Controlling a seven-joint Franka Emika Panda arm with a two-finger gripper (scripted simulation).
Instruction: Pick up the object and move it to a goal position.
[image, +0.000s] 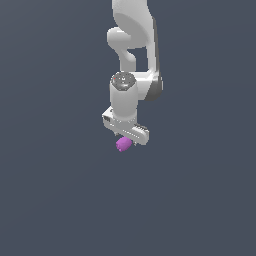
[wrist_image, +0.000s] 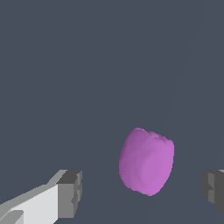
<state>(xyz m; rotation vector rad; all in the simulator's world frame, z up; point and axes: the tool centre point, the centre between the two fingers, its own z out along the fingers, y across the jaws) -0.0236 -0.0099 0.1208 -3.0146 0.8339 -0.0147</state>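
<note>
The object (image: 123, 144) is a small purple-magenta rounded lump lying on the dark grey floor, just below the white hand in the exterior view. In the wrist view the object (wrist_image: 147, 161) sits between my two fingers, closer to the middle than to either one. My gripper (wrist_image: 142, 191) is open. One grey fingertip (wrist_image: 71, 192) and the other fingertip (wrist_image: 213, 189) stand apart from the object with a gap on each side. In the exterior view the fingertips peek out below the hand (image: 126, 129).
The white arm (image: 132, 45) rises from the hand to the exterior view's top edge. The plain dark grey floor (image: 60, 200) fills everything around the object. No goal marker shows.
</note>
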